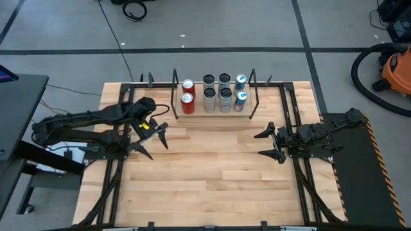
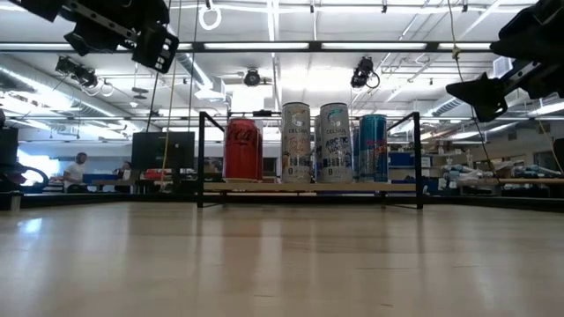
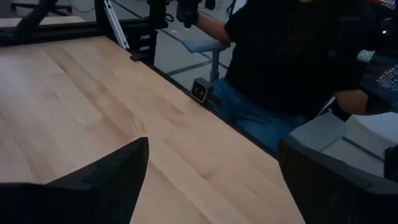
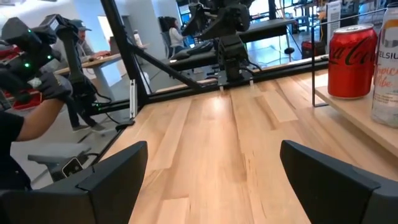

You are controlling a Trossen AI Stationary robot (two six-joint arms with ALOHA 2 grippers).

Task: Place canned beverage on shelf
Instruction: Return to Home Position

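Shelf [image 1: 214, 113] sits at the far middle of the desk [image 1: 212, 173], loaded with eight cans in two rows of four.
- Left pair: red cans [image 1: 187, 101]. Black Coca-Cola script is readable on the front one in the low and right wrist views.
- Middle four: dark-topped silver cans [image 1: 218, 97]. The low view shows "CELSIUS" on both front ones, and "ARCTIC" on the right-hand one [image 2: 335, 143].
- Right pair: blue-and-silver cans [image 1: 240, 98]. Can't read the label.
- All cans are upright and touching or just beside their neighbours, between the black rod frames at the shelf ends.

Left end effector [image 1: 155, 141] is above the desk's left side, near the shelf's left end but clear of it. Fingers are spread wide and hold nothing.
Right end effector [image 1: 267, 144] is over the desk's right side, level with the left one and well apart from the cans. It's also wide open and empty. Its wrist view has the red Coke can [image 4: 351, 62] and part of a Celsius can on the wood platform.

In the low view both arms hang high, at the upper corners.

A person [image 3: 292, 56] in a black top and jeans is seated just off the desk edge in the left wrist view. The lettering on their dark glove isn't legible.
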